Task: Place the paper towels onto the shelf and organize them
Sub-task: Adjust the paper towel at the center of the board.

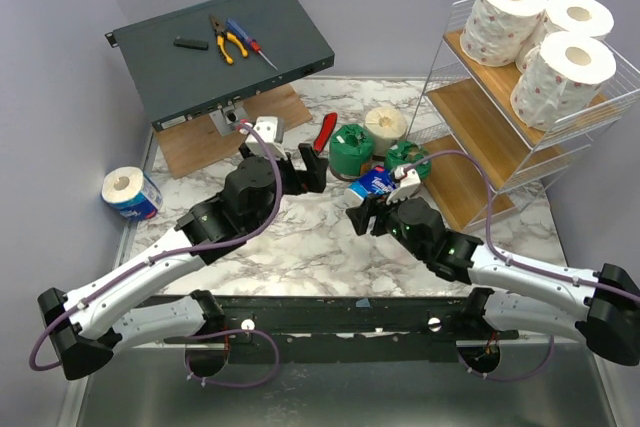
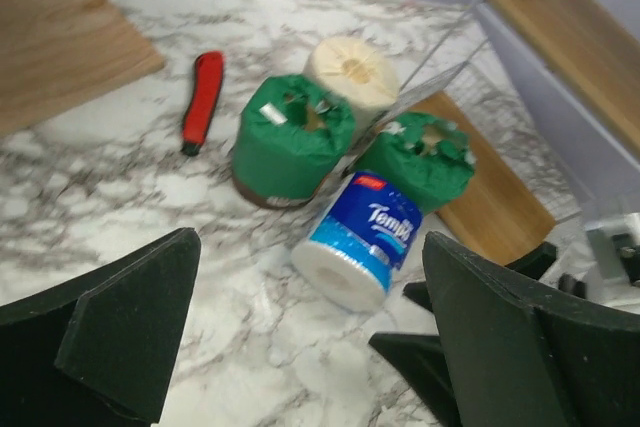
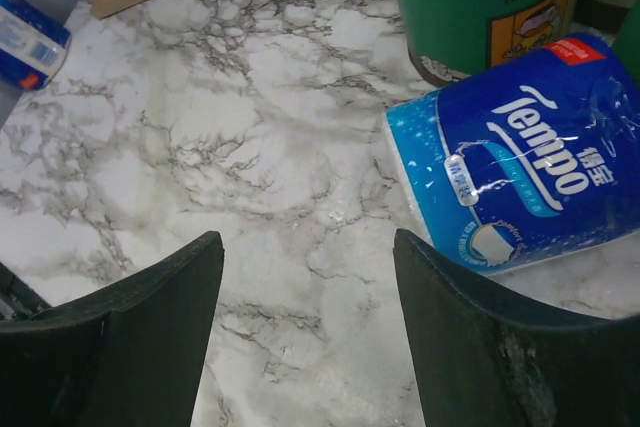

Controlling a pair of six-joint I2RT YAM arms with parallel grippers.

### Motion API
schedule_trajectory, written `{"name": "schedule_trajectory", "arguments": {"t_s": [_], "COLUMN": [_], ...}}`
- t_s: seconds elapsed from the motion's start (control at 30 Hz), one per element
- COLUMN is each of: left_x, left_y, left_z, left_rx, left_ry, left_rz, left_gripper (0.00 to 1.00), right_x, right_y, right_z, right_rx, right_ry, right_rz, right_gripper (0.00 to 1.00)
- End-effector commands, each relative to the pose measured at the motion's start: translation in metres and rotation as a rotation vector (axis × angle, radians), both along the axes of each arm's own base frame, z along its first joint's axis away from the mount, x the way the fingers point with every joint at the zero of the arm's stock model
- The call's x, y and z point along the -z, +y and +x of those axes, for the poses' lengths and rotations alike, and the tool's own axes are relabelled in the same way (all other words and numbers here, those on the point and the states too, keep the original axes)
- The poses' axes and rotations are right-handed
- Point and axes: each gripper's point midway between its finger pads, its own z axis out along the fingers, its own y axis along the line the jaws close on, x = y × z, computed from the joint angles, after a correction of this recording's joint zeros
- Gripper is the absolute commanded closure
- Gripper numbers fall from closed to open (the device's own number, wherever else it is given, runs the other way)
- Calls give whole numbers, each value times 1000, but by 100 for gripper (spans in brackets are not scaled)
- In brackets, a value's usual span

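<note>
Closest to the lens, the left gripper (image 2: 310, 247) shows two dark fingers spread wide with nothing between them. The right gripper (image 3: 308, 242) likewise stands parted and empty over bare marble. Just beyond both lies the blue-wrapped roll (image 1: 372, 184), tipped on its side on the marble table (image 1: 300, 247). Its white end is turned toward the left wrist camera and its printed wrap lies just ahead of one finger of the right gripper; whether it touches that finger cannot be told. Behind it a green-wrapped roll (image 1: 351, 150) stands upright, close against it. A second green roll (image 1: 407, 159) stands at the front edge of the lowest tier of the shelf (image 1: 478, 112), though whether it rests on wood or on marble is not clear. Between and behind the two green ones stands the cream roll (image 1: 385, 127), core upward, just beside the wire side of the rack. On the top tier sit three white rolls with pink specks (image 1: 562, 77), packed together and leaning with the slant, while the middle tier shows bare wood. Well apart, at the table's left edge, a second blue roll (image 1: 130, 192) stands alone. A red-handled tool (image 1: 325, 132) lies on the marble just beside the first green roll. Farther back a dark grey metal box (image 1: 200, 67) rests tilted over a wooden board (image 1: 195, 147), carrying pliers (image 1: 228, 39) and a screwdriver (image 1: 252, 44).
</note>
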Motion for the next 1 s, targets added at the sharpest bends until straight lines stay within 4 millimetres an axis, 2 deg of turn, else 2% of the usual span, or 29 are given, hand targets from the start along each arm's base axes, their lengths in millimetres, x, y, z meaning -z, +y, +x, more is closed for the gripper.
{"name": "schedule_trajectory", "arguments": {"t_s": [0.0,0.13,0.2,0.33,0.37,0.4,0.43,0.57,0.7,0.87,0.97], "left_x": [48,75,84,92,93,95,96,100,106,119,125], "left_y": [47,58,61,47,45,44,45,45,45,35,30], "left_z": [-10,-18,-20,-26,-27,-28,-28,-31,-32,-36,-38], "left_rx": [-197,-228,-231,-125,-108,-94,-93,-36,2,62,82], "left_ry": [197,264,279,250,247,245,249,260,288,361,383], "left_rz": [94,138,132,60,41,22,6,-19,-8,26,21], "left_gripper": [1,1,1,2,1,1,1,1,2,2,3], "right_x": [3,1,-6,-19,-13,-18,-14,-17,-23,-32,-37], "right_y": [-16,-28,-26,-18,-16,-11,-8,1,-14,-43,-49], "right_z": [17,28,30,39,42,46,48,58,78,104,108], "right_rx": [128,249,255,261,269,269,273,266,318,392,404], "right_ry": [-26,-39,-61,-43,-9,8,41,90,110,120,100], "right_rz": [-78,-22,18,-34,-82,-98,-133,-117,-96,-87,-103], "right_gripper": [27,27,27,24,23,24,23,23,23,24,24]}}
